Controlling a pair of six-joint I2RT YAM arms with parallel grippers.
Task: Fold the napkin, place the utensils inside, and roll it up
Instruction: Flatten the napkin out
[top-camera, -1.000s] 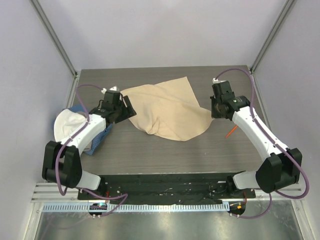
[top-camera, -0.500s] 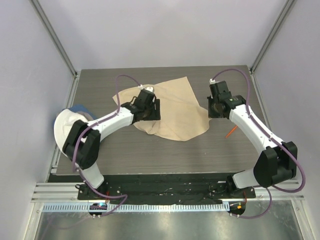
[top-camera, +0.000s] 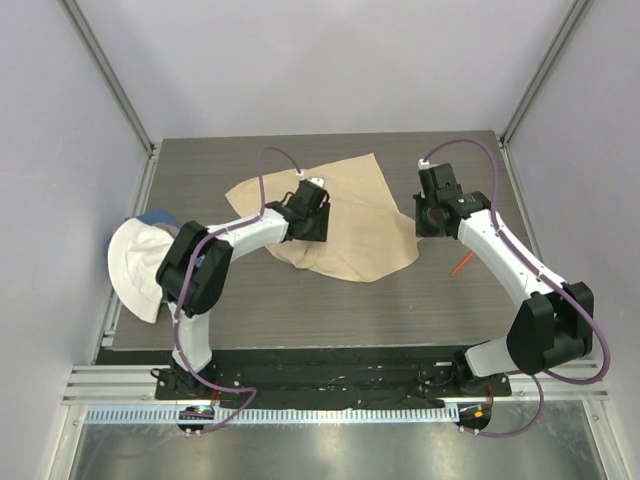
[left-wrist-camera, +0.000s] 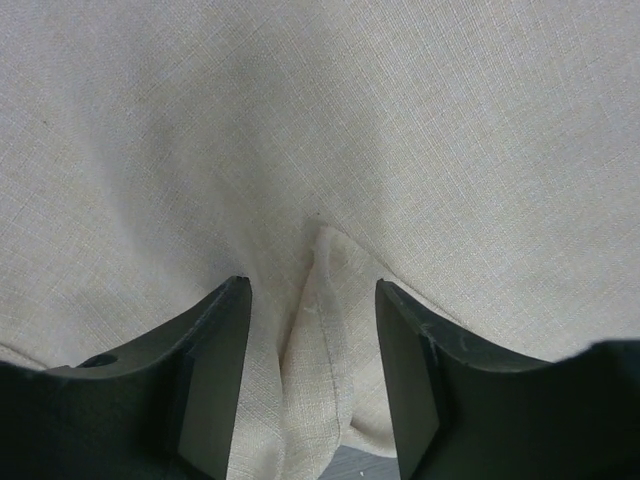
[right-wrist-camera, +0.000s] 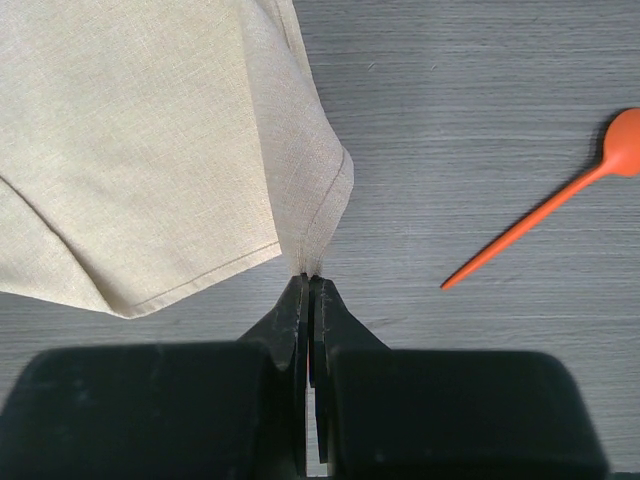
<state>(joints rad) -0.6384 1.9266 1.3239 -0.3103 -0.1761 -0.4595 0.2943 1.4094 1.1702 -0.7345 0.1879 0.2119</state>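
The beige napkin (top-camera: 345, 215) lies crumpled and spread across the middle of the dark table. My left gripper (top-camera: 316, 222) is low over its left-centre part. In the left wrist view the left gripper (left-wrist-camera: 310, 290) is open, and its jaws straddle a raised fold of the napkin (left-wrist-camera: 400, 130). My right gripper (top-camera: 425, 222) is at the cloth's right corner. The right wrist view shows the right gripper (right-wrist-camera: 310, 278) shut on the hemmed corner of the napkin (right-wrist-camera: 150, 130). One orange utensil, a spoon (right-wrist-camera: 540, 215), lies on the table to the right of that gripper; the top view shows the spoon (top-camera: 461, 264) too.
A white rounded object (top-camera: 135, 265) sits at the table's left edge, with a bit of blue cloth (top-camera: 155, 214) showing beside it. Metal frame posts and grey walls enclose the table on both sides and at the back.
My left arm has swung right from the table's left side onto the napkin, and its jaws have narrowed a little. The right gripper has shifted slightly left with the corner.
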